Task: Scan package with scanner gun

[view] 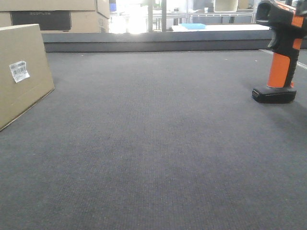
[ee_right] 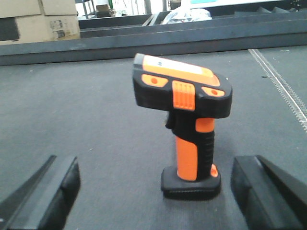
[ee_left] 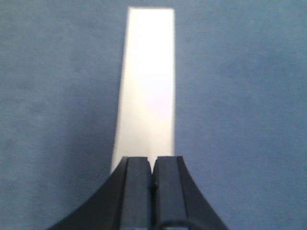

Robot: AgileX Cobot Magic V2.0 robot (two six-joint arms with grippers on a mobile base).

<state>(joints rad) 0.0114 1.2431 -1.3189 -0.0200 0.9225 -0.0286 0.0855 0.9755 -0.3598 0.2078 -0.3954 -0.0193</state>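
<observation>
- The scanner gun stands upright on its black base on the dark grey carpeted worktop. The handle is orange, the head black with orange buttons and a pale strip along its top.
- In the front-facing view the scanner gun stands at the far right edge, its head partly cut off by the frame.
- The package, a brown cardboard box, sits on the worktop at the far left edge, well apart from the scanner gun. A white barcode label is fixed to the face turned toward the camera.
- The right pincer is spread wide. Its two dark fingers show at the lower left and lower right corners of the right wrist view, with the scanner gun's base between them. Neither finger touches the scanner gun.
- The left pincer is pressed together, the two black fingertips meeting along a thin seam. Nothing is visibly held between them.
- Beyond the left pincer, a pale, overexposed rectangular strip lies against a blue-grey surface. What it is cannot be told.
- A low dark ledge borders the far side of the worktop. More cardboard boxes are stacked behind it at upper left.
</observation>
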